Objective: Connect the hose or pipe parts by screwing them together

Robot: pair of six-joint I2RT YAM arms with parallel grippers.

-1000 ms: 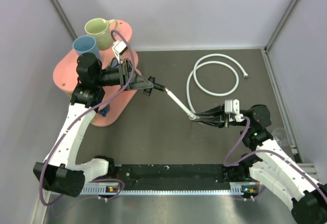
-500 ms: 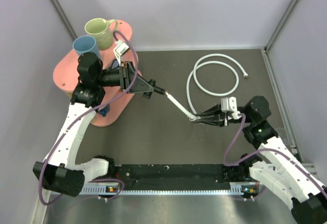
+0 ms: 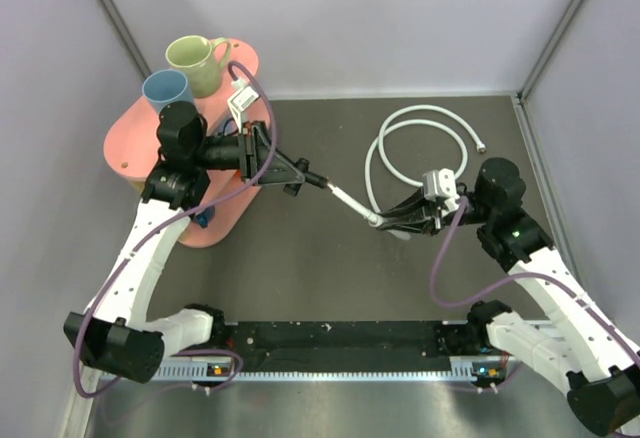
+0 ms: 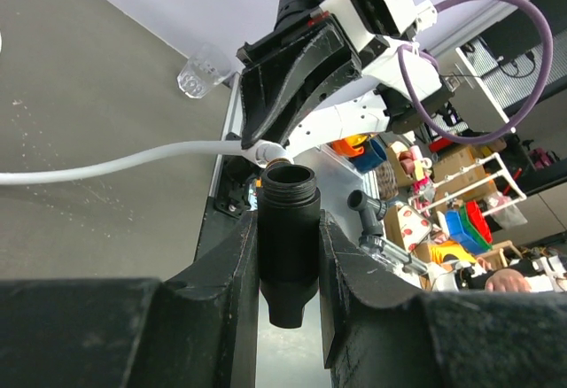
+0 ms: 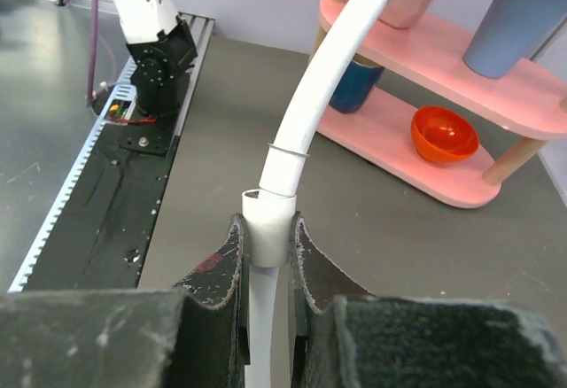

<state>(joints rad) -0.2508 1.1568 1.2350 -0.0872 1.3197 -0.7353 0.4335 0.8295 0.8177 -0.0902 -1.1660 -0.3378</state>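
My left gripper (image 3: 300,175) is shut on the small black connector (image 4: 288,246), whose threaded end (image 4: 288,181) points away from the wrist. The white hose (image 3: 352,203) runs from that end down to my right gripper (image 3: 380,221), which is shut on a white collar of the hose (image 5: 267,233). In the top view the hose tip meets the connector (image 3: 316,180); I cannot tell whether the threads are engaged. Beyond the right gripper the hose lies in a loop (image 3: 418,116) on the table, its silvery end fitting (image 3: 482,146) at the far right.
A pink two-level shelf (image 3: 125,143) stands at the back left, close behind the left gripper, carrying a green mug (image 3: 195,61) and a blue cup (image 3: 165,88). An orange bowl (image 5: 443,133) sits on its lower level. A black rail (image 3: 340,340) runs along the near edge.
The right gripper has turned a little, keeping the held hose section in nearly the same place. The left gripper has edged slightly right. Both grips are unchanged.
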